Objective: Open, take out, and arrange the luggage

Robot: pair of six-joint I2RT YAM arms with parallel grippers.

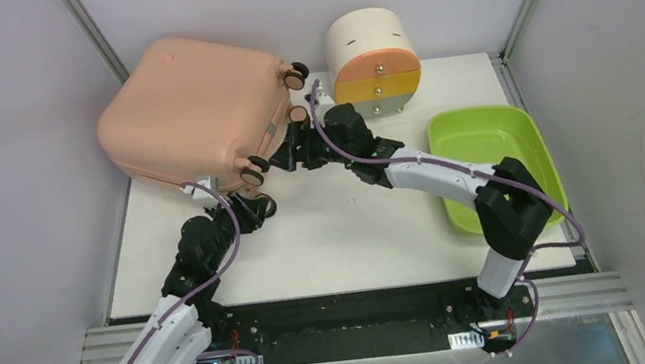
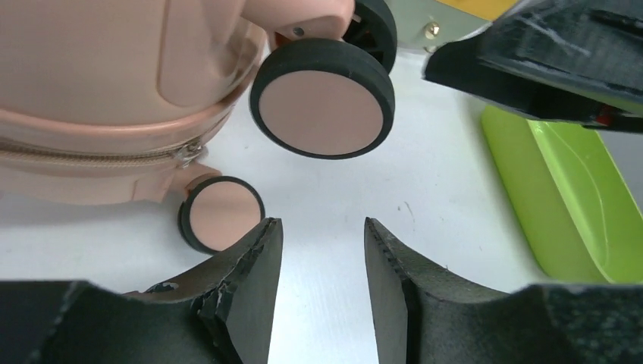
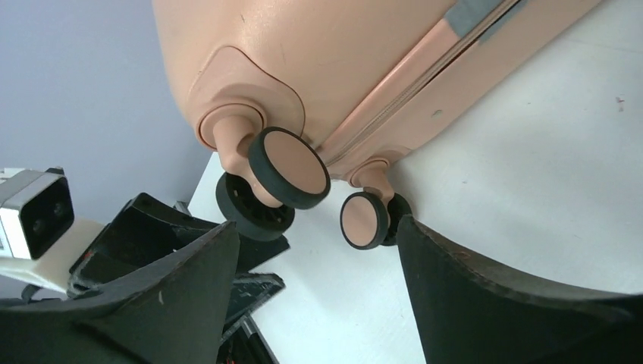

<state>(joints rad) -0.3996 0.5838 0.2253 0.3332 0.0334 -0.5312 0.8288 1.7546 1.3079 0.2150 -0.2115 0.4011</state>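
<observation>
The peach-pink hard-shell suitcase (image 1: pixel 192 110) lies zipped shut on the white counter (image 1: pixel 354 234), straight ahead of both tools, its wheeled end turned toward them. The left arm stretches forward and low. The left tool (image 2: pixel 318 227) has its fingers apart and empty, with a small wheel (image 2: pixel 221 214) just ahead-left of them. The right arm sweeps leftward across the counter, and the right tool (image 3: pixel 315 224) is spread wide, gripping nothing. A lime-green tray (image 1: pixel 495 159) lies behind it.

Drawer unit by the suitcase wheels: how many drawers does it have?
3, stacked on the front of the unit: orange drawer on top, yellow drawer in the middle, grey drawer at the bottom. None looks hidden.
</observation>
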